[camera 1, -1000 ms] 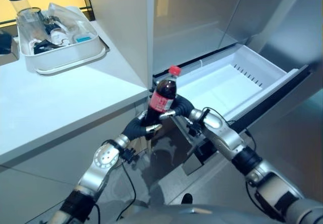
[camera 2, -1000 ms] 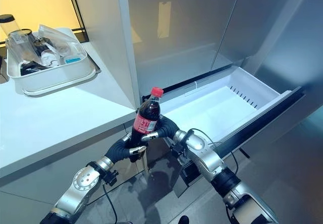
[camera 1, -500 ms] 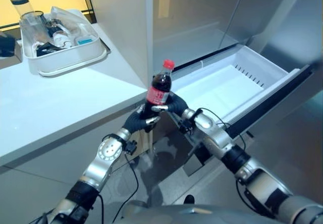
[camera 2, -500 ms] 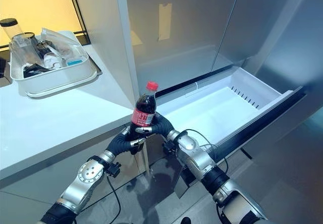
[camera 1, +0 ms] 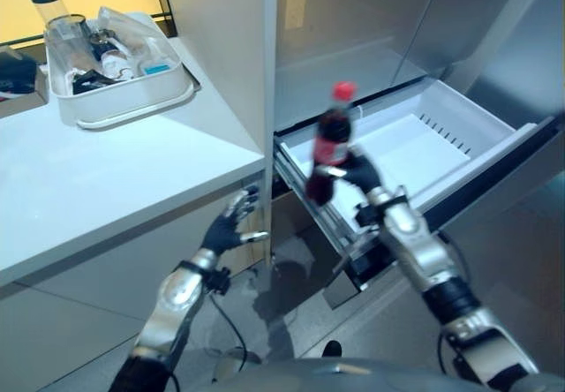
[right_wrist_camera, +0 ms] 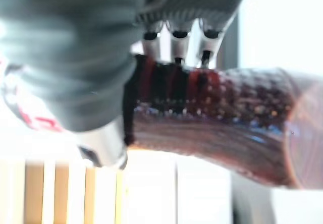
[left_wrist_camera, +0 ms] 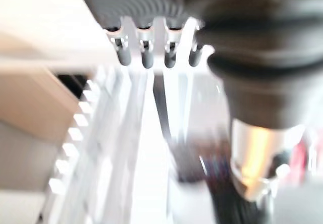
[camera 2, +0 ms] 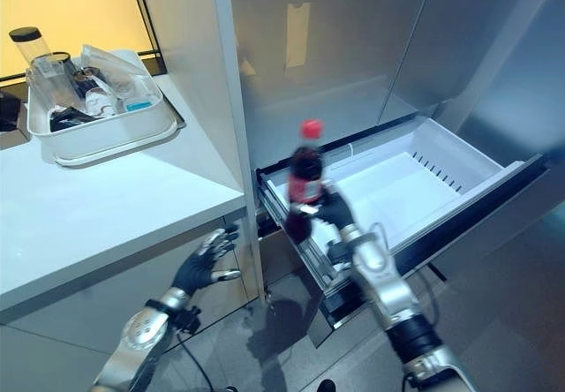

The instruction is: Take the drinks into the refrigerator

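Dark cola fills the bottle (camera 1: 332,145), which has a red cap and a red label and sits upright, a little tilted, at the centre of the left eye view. The right hand (camera 1: 360,173) grasps it low on the body, fingers and thumb curled round the lower part, so the cap and label rise above the hand while the base shows just below and to the left of it. In the right wrist view the fingers (right_wrist_camera: 174,43) wrap over the dark ribbed lower part of the bottle (right_wrist_camera: 217,113), pressed against it.

The bottle hangs above the front left corner of the open white drawer (camera 1: 459,131) of the refrigerator, which juts out toward the lower right of the frame; its inside is bare white with a row of slots along the far wall. Grey refrigerator doors (camera 1: 353,21) stand behind it in the upper middle.

The left hand (camera 1: 228,226) is in the lower left centre, well apart from the bottle, released with its fingers spread and straight, holding nothing, in front of the cabinet face under the worktop (camera 1: 97,176). The pale worktop takes the left side of the frame. On it, at the upper left, rests a white tray (camera 1: 124,101) packed with small items and a clear jar with a dark lid (camera 1: 51,17).
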Controlling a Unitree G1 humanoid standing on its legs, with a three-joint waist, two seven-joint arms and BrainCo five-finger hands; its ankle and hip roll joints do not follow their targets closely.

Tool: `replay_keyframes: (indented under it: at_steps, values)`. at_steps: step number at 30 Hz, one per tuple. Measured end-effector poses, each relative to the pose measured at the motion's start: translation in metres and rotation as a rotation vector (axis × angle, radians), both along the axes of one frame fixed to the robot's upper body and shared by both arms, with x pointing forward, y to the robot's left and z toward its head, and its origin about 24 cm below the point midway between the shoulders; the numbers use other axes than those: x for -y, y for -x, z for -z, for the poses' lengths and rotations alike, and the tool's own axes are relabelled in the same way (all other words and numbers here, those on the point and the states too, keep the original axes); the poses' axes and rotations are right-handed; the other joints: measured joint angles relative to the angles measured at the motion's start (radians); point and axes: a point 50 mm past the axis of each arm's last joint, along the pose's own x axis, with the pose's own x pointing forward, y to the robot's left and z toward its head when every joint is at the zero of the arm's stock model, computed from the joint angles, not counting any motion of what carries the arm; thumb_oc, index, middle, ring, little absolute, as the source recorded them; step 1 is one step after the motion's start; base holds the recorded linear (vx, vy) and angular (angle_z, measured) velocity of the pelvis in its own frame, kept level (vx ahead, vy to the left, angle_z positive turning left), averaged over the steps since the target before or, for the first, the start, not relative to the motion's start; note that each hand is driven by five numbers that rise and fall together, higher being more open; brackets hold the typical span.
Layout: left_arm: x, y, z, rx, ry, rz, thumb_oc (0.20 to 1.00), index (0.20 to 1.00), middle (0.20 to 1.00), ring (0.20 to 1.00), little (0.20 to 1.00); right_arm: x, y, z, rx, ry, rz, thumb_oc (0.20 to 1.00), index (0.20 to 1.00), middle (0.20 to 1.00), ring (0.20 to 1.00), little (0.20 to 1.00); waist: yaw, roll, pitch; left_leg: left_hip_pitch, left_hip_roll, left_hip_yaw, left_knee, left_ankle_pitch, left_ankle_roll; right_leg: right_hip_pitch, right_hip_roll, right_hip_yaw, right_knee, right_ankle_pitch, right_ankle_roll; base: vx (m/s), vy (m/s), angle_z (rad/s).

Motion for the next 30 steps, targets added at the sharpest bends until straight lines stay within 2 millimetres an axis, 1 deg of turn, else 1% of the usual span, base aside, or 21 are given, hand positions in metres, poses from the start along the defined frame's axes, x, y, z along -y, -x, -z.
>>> replay_keyframes:
  at_steps: [2,5,8,11,13,14,15,16,17,19,20,21,22,23,24,25,26,27,28,29,30]
  values:
    - [-0.009,0.006,0.003,-0.023,0.005,-0.029,1.000,1.000,1.000,1.000,1.000,0.030,0.000,-0.013,0.055,-0.002,0.126,0.200,0.200,0.200,0.200,0.200,0.005,0.000,0.001,-0.012,0.000,-0.002,0.000,0.001,0.001,-0.012,0.000,0.000,0.000,0.001,0.000,0.00,0.000,0.00]
    - [-0.009,0.009,0.005,-0.034,0.004,-0.017,1.000,1.000,1.000,1.000,1.000,0.050,0.001,-0.023,0.096,0.002,0.218,0.200,0.200,0.200,0.200,0.200,0.008,0.002,0.002,-0.013,0.000,-0.002,0.000,0.001,0.001,-0.013,0.001,0.000,0.000,0.000,0.001,0.00,0.000,0.00]
    - [-0.007,0.008,0.000,-0.014,0.004,0.009,1.000,1.000,1.000,1.000,1.000,0.061,0.001,-0.022,0.090,0.029,0.260,0.200,0.200,0.200,0.200,0.200,0.012,0.000,0.003,-0.016,0.000,-0.003,0.000,0.001,0.001,-0.015,0.000,-0.002,0.000,0.000,0.001,-0.01,0.003,0.02]
    - [-0.007,0.007,-0.013,0.026,0.015,0.049,1.000,1.000,1.000,1.000,1.000,0.079,-0.004,-0.011,0.028,0.149,0.327,0.200,0.200,0.200,0.200,0.200,0.016,-0.009,0.008,-0.029,-0.002,-0.017,0.000,0.004,0.004,-0.020,-0.003,-0.013,0.000,0.001,0.001,-0.03,0.005,0.11]
    - [-0.006,0.007,-0.020,0.050,0.012,0.073,1.000,1.000,1.000,1.000,1.000,0.092,-0.009,0.007,-0.069,0.219,0.389,0.200,0.200,0.200,0.200,0.200,0.024,-0.014,0.011,-0.040,-0.004,-0.024,0.000,0.007,0.005,-0.027,-0.005,-0.020,0.000,0.002,0.001,-0.05,0.009,0.09]
    - [-0.005,0.008,-0.023,0.059,0.018,0.080,1.000,1.000,1.000,1.000,1.000,0.095,-0.016,0.018,-0.140,0.276,0.406,0.200,0.200,0.200,0.200,0.200,0.027,-0.016,0.014,-0.045,-0.006,-0.023,0.000,0.008,0.006,-0.033,-0.006,-0.019,0.000,0.004,0.002,-0.06,0.014,0.03]
    - [-0.004,0.007,-0.025,0.068,0.020,0.086,1.000,1.000,1.000,1.000,1.000,0.098,-0.018,0.024,-0.174,0.307,0.416,0.200,0.200,0.200,0.200,0.200,0.030,-0.018,0.016,-0.048,-0.006,-0.023,0.000,0.009,0.007,-0.037,-0.007,-0.019,0.000,0.005,0.003,-0.08,0.017,-0.01]
    - [-0.002,0.006,-0.029,0.088,0.028,0.095,1.000,1.000,1.000,1.000,1.000,0.103,-0.020,0.035,-0.248,0.363,0.430,0.200,0.200,0.200,0.200,0.200,0.044,-0.020,0.029,-0.058,-0.007,-0.023,0.000,0.011,0.007,-0.046,-0.008,-0.019,0.000,0.006,0.002,-0.05,0.011,0.01]
    - [-0.001,0.006,-0.031,0.092,0.043,0.094,1.000,1.000,1.000,1.000,1.000,0.104,-0.021,0.036,-0.268,0.394,0.428,0.200,0.200,0.200,0.200,0.200,0.045,-0.024,0.033,-0.063,-0.007,-0.024,0.001,0.012,0.007,-0.051,-0.008,-0.019,0.000,0.008,0.001,-0.10,0.007,0.01]
    - [0.001,0.003,-0.034,0.105,0.066,0.099,1.000,1.000,1.000,1.000,1.000,0.101,-0.039,0.026,-0.267,0.463,0.421,0.200,0.200,0.200,0.200,0.200,0.049,-0.033,0.060,-0.074,-0.007,-0.026,0.001,0.015,0.007,-0.060,-0.009,-0.021,0.000,0.009,0.000,-0.13,0.009,0.02]
    - [0.003,0.002,-0.035,0.110,0.070,0.107,1.000,1.000,1.000,1.000,1.000,0.100,-0.044,0.026,-0.278,0.488,0.422,0.200,0.200,0.200,0.200,0.200,0.047,-0.035,0.065,-0.081,-0.008,-0.029,0.006,0.015,0.007,-0.064,-0.011,-0.023,0.000,0.010,0.000,-0.08,0.020,0.08]
    - [0.010,-0.002,-0.038,0.120,0.094,0.133,1.000,1.000,1.000,1.000,1.000,0.100,-0.052,0.027,-0.326,0.554,0.422,0.200,0.200,0.200,0.200,0.200,0.050,-0.034,0.079,-0.094,-0.009,-0.035,0.010,0.015,0.008,-0.072,-0.013,-0.026,0.000,0.011,0.000,-0.05,0.018,0.12]
    - [0.013,-0.003,-0.039,0.129,0.099,0.145,1.000,1.000,1.000,1.000,1.000,0.100,-0.054,0.028,-0.344,0.585,0.420,0.200,0.200,0.200,0.200,0.200,0.058,-0.034,0.083,-0.102,-0.009,-0.039,0.011,0.015,0.008,-0.078,-0.014,-0.031,0.000,0.011,0.000,-0.06,0.018,0.14]
    - [0.017,-0.005,-0.043,0.144,0.116,0.157,1.000,1.000,1.000,1.000,1.000,0.100,-0.056,0.034,-0.384,0.627,0.416,0.200,0.200,0.200,0.200,0.200,0.069,-0.030,0.091,-0.113,-0.009,-0.045,0.013,0.016,0.008,-0.085,-0.014,-0.036,0.000,0.011,0.000,-0.06,0.017,0.16]
    - [0.020,-0.007,-0.047,0.161,0.130,0.162,1.000,1.000,1.000,1.000,1.000,0.096,-0.060,0.034,-0.401,0.675,0.400,0.200,0.200,0.200,0.200,0.200,0.077,-0.026,0.098,-0.123,-0.009,-0.052,0.014,0.017,0.008,-0.089,-0.015,-0.045,0.000,0.011,0.000,-0.06,0.019,0.19]
    - [0.022,-0.008,-0.049,0.169,0.138,0.166,1.000,1.000,1.000,1.000,1.000,0.089,-0.062,0.038,-0.418,0.694,0.385,0.200,0.200,0.200,0.200,0.200,0.088,-0.023,0.100,-0.132,-0.009,-0.059,0.016,0.017,0.008,-0.094,-0.016,-0.051,0.000,0.010,0.000,-0.03,0.009,0.17]
    - [0.031,-0.012,-0.056,0.196,0.166,0.192,1.000,1.000,1.000,1.000,1.000,0.091,-0.061,0.045,-0.466,0.743,0.382,0.200,0.200,0.200,0.200,0.200,0.106,-0.016,0.111,-0.140,-0.009,-0.063,0.018,0.017,0.008,-0.099,-0.017,-0.055,0.000,0.010,0.000,-0.03,0.012,0.16]
    - [0.032,-0.014,-0.058,0.203,0.169,0.198,1.000,1.000,1.000,1.000,1.000,0.090,-0.060,0.049,-0.483,0.765,0.371,0.200,0.200,0.200,0.200,0.200,0.113,-0.012,0.113,-0.145,-0.009,-0.070,0.020,0.017,0.008,-0.100,-0.017,-0.062,0.000,0.010,0.000,-0.01,0.015,0.24]
    - [0.033,-0.015,-0.060,0.215,0.174,0.194,1.000,1.000,1.000,1.000,1.000,0.080,-0.059,0.057,-0.504,0.829,0.329,0.200,0.200,0.200,0.200,0.200,0.124,-0.007,0.118,-0.156,-0.009,-0.083,0.022,0.017,0.008,-0.102,-0.019,-0.078,0.000,0.010,0.000,-0.02,0.017,0.23]
    - [0.034,-0.015,-0.062,0.220,0.177,0.192,1.000,1.000,1.000,1.000,1.000,0.079,-0.059,0.059,-0.516,0.865,0.309,0.200,0.200,0.200,0.200,0.200,0.117,-0.008,0.118,-0.159,-0.009,-0.086,0.022,0.017,0.008,-0.103,-0.019,-0.082,0.000,0.010,0.000,0.00,0.011,0.24]
    - [0.035,-0.016,-0.062,0.222,0.181,0.194,1.000,1.000,1.000,1.000,1.000,0.070,-0.059,0.066,-0.528,0.906,0.268,0.200,0.200,0.200,0.200,0.200,0.124,-0.007,0.119,-0.164,-0.009,-0.093,0.024,0.017,0.008,-0.103,-0.020,-0.087,0.000,0.010,0.000,-0.02,0.006,0.19]
